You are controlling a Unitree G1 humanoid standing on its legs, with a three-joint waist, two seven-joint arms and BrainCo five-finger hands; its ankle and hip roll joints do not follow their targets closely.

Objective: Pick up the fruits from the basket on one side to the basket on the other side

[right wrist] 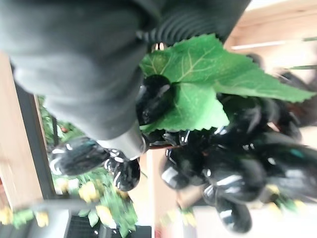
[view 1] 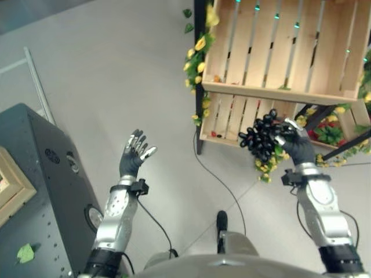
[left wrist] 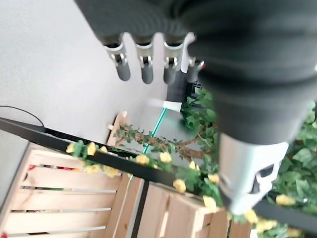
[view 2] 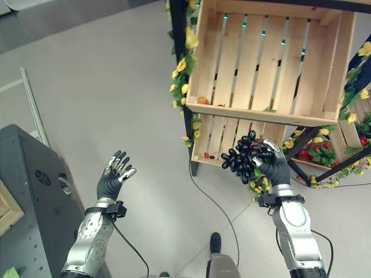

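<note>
Right hand (view 1: pixel 298 147) clamped on black grape bunch (view 1: pixel 262 136), held at 6 o'clock of the upper wooden crate (view 1: pixel 278 52), against the lower crate's (view 1: pixel 232 119) front edge. Left hand (view 1: pixel 134 155) fingers spread, holding nothing, over open floor (view 1: pixel 116 69) at 9 o'clock.

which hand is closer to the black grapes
Right. The right hand is curled round the black grapes, holding them in front of the wooden crates. The left hand is raised open, well off to the side.
</note>
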